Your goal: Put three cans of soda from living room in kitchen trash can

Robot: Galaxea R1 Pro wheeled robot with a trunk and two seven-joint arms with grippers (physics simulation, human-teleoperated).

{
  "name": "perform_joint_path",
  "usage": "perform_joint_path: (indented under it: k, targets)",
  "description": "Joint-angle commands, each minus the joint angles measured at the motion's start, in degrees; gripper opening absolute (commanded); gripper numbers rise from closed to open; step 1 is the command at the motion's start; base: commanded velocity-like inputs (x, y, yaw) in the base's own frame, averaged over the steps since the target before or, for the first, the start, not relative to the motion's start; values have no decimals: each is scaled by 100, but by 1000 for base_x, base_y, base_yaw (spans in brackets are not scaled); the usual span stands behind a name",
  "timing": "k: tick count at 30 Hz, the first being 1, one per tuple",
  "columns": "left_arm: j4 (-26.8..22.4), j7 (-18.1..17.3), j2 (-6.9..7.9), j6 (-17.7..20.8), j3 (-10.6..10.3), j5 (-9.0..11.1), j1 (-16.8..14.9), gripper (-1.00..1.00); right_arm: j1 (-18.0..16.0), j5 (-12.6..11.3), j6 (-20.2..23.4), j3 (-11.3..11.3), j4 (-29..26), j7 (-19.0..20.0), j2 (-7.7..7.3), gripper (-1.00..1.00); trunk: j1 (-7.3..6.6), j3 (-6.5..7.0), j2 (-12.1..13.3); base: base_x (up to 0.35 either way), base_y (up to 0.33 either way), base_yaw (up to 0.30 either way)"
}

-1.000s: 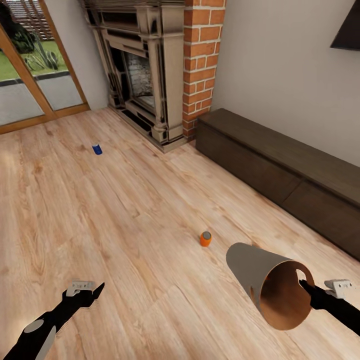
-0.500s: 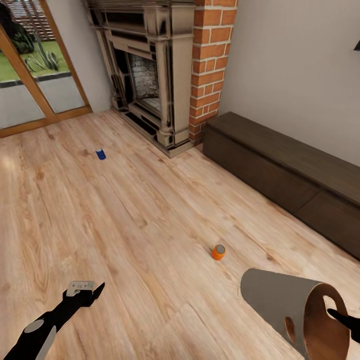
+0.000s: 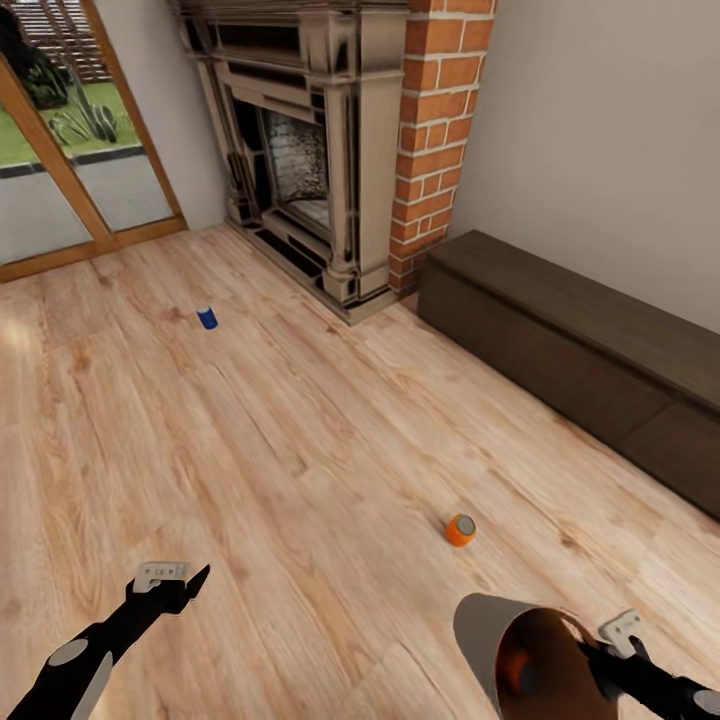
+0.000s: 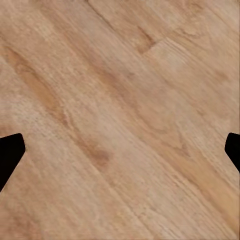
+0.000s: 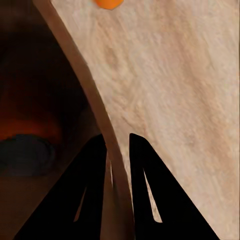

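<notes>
Low at the right, my right gripper [image 3: 592,664] is shut on the rim of the grey trash can [image 3: 482,628], whose coppery mouth tilts up toward me. An orange can [image 3: 517,672] lies inside it. In the right wrist view the fingers [image 5: 95,160] pinch the bin wall [image 5: 80,70], with the can's orange side [image 5: 20,125] dim inside. A second orange can [image 3: 460,529] [image 5: 106,3] stands on the wood floor just beyond the bin. A dark blue can [image 3: 207,318] stands far off at the left, near the fireplace. My left gripper [image 3: 190,582] [image 4: 120,150] hangs open over bare floor.
A brick fireplace [image 3: 330,150] stands at the back. A long dark low cabinet [image 3: 570,350] runs along the right wall. Wood-framed glass doors [image 3: 60,170] are at the back left. Light wood floor [image 3: 280,450] lies open between the cans.
The camera has moved, so the room has drifted down and right in the picture. My right arm has drawn the bin lower and turned its mouth toward me, showing the can inside.
</notes>
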Motion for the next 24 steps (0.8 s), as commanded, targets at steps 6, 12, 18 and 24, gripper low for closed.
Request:
perform_joint_path:
  k: [6,12,18,24]
  targets:
    - [0,0,0,0,-1,-2,1,100,1,-11,-233,55,-25,1937,-4,-100,0,0,0,210,161,0]
    - [2,6,0,2,0,-7,0,100,20,-64,-279,-636,-421,2456,-6,-100,0,0,0,175,128,0]
    - [6,8,0,8,7,-8,0,100,31,-80,-274,-1163,-615,2502,8,-100,0,0,0,26,17,0]
    - [9,12,0,27,8,-10,1,100,36,-82,-273,-1229,-637,2479,13,-100,-22,18,40,3,2,0]
